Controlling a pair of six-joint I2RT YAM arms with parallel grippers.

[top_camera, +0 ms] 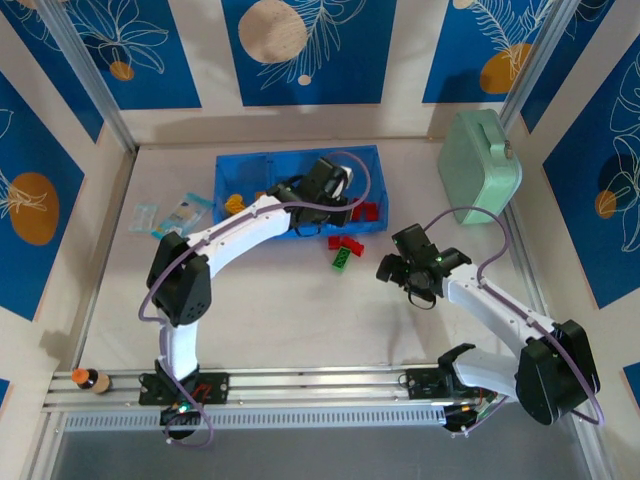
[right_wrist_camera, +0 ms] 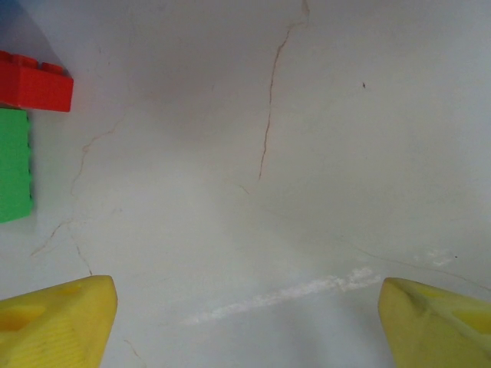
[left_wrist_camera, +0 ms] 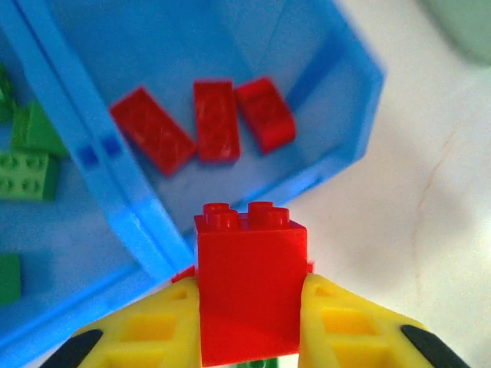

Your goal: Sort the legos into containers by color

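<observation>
Red brick (left_wrist_camera: 249, 284) pinched by left jaws; wrist view reveals three red bricks (left_wrist_camera: 203, 123) inside tray (left_wrist_camera: 367, 100); right jaws spread.

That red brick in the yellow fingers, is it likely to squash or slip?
Probably stiff: the red brick shows crisp square edges in the left gripper. Its glossy flat sides look slippery, so it might twist. Likely light, being small plastic.
</observation>
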